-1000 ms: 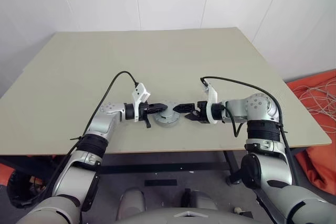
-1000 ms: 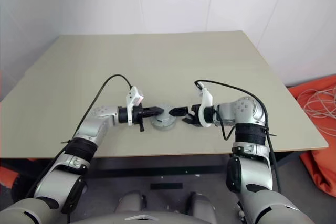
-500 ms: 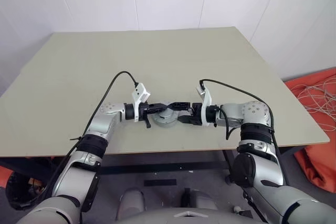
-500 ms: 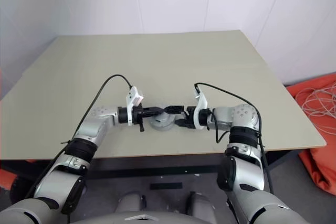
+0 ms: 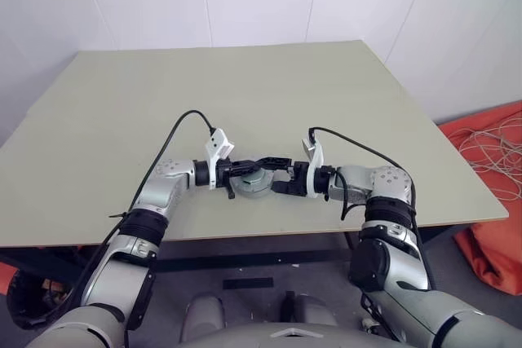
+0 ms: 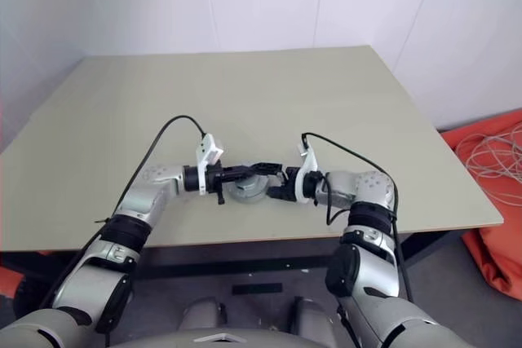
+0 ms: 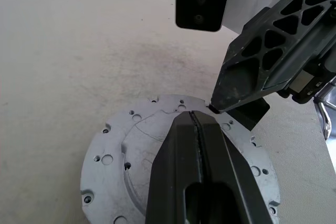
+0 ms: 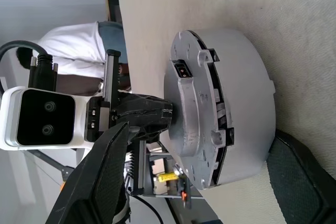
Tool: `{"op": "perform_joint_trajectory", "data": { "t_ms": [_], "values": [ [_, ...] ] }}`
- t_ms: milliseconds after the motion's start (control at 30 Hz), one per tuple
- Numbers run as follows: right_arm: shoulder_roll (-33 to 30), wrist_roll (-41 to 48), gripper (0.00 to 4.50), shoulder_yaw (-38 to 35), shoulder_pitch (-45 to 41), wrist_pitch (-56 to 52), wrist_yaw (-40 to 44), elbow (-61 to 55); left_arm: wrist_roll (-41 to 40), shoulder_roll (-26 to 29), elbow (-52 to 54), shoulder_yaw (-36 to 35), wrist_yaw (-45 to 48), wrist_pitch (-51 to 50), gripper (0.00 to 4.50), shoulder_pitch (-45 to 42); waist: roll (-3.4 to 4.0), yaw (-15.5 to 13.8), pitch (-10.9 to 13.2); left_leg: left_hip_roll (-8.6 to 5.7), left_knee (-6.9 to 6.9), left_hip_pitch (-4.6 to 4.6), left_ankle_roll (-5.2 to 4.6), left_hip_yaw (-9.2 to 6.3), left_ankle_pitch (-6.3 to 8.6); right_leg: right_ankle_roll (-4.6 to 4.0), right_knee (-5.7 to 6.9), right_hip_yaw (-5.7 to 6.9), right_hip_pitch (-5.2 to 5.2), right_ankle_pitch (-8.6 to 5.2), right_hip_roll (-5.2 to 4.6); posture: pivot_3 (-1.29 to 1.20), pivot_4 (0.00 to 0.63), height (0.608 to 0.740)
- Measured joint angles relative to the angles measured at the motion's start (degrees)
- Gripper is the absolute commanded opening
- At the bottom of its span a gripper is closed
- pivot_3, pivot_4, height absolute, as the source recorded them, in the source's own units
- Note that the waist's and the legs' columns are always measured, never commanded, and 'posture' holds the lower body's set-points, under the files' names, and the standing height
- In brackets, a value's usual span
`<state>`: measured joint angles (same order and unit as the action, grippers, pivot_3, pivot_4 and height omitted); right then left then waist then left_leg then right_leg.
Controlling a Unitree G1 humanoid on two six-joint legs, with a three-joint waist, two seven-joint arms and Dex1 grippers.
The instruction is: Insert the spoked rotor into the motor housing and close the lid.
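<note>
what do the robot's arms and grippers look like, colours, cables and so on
Both arms have silver-grey metallic shells with black joint bands. A black cable loops over each forearm to a white wrist mount carrying a small camera. The left gripper and right gripper each have two black plastic fingers; the right gripper's fingers show triangular lattice cut-outs.

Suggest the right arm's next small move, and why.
Probably close the right gripper so its fingers take the motor housing from over the lid and low by its side wall. They stand open one above the other, one over the lid and one low beside the housing, while the shut left gripper rests its tips on the lid. A gap seems to show under the lid, so steadying the housing should help pressing.
</note>
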<state>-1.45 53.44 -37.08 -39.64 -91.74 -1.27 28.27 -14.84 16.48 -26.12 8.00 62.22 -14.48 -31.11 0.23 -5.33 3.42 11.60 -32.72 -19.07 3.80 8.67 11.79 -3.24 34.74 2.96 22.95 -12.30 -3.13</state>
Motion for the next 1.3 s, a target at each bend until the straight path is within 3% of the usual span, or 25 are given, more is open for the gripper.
{"op": "perform_joint_trajectory", "data": {
  "t_ms": [100, 467, 1033, 1300],
  "values": [
    [0.0, 0.9, 4.47, 0.0, 0.2, 0.0, -0.6, 0.0, 0.0, 0.0, 0.1, 0.0, 0.0, 0.0, 0.0, 0.0, 0.0, 0.0, 0.0, 0.0, 0.02, -0.02, 0.0, 0.01, 0.0, -0.01, 0.0, 0.0, 0.03, 0.0, 0.0, 0.0, 0.0, 0.74],
    [0.0, 2.2, 1.22, -0.9, -0.1, -0.2, -2.6, 0.1, -0.3, 0.0, 1.0, -1.2, -0.7, 0.0, 0.0, 0.3, 0.03, -0.1, 0.0, -0.03, 0.04, -0.06, 0.01, 0.02, 0.0, -0.01, 0.0, 0.0, 0.07, -0.01, -0.01, 0.0, 0.0, 0.74],
    [-0.4, 3.2, 1.15, -0.6, -0.2, -0.2, -3.5, 0.2, -1.0, -0.9, 1.9, -2.2, -2.2, -0.6, 0.0, 0.8, 0.03, -0.3, 0.0, -0.06, 0.06, -0.19, 0.0, 0.0, 0.0, -0.1, -0.02, 0.0, 0.13, 0.03, -0.03, 0.0, 0.0, 0.74],
    [-0.1, 3.2, 1.15, -2.1, -0.4, -0.2, -3.5, 0.2, -9.6, -1.4, 18.8, -7.7, -8.0, -10.1, 0.0, 6.5, 0.04, -0.4, 0.0, -0.05, 0.01, -0.62, -0.01, -0.07, 0.0, -0.45, -0.01, 0.1, 0.42, 0.2, -0.03, 0.0, 0.0, 0.74]
  ]
}}
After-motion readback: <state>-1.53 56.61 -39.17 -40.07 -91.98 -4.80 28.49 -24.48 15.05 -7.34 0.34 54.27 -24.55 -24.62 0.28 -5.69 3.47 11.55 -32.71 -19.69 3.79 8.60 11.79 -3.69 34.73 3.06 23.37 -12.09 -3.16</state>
